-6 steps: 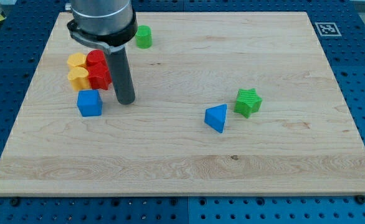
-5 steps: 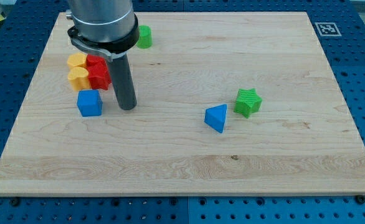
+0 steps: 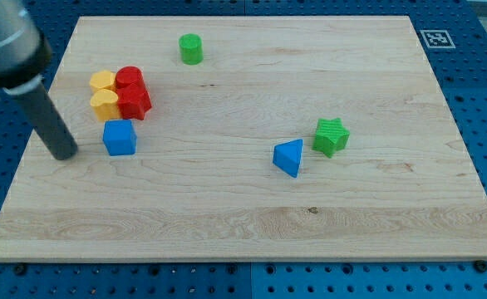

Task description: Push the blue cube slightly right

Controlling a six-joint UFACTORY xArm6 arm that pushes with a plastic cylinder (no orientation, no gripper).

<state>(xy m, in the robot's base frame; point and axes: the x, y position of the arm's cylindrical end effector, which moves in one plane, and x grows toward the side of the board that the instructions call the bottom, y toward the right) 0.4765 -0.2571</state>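
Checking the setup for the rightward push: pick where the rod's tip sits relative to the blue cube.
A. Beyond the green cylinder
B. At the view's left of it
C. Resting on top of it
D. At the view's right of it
B: my tip stands at the view's left of the blue cube, a small gap between them.

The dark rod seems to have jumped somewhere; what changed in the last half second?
My tip swung from the blue cube's right side across to its left, and now sits just left of it with a small gap. The cube has not moved, nor have the other blocks.
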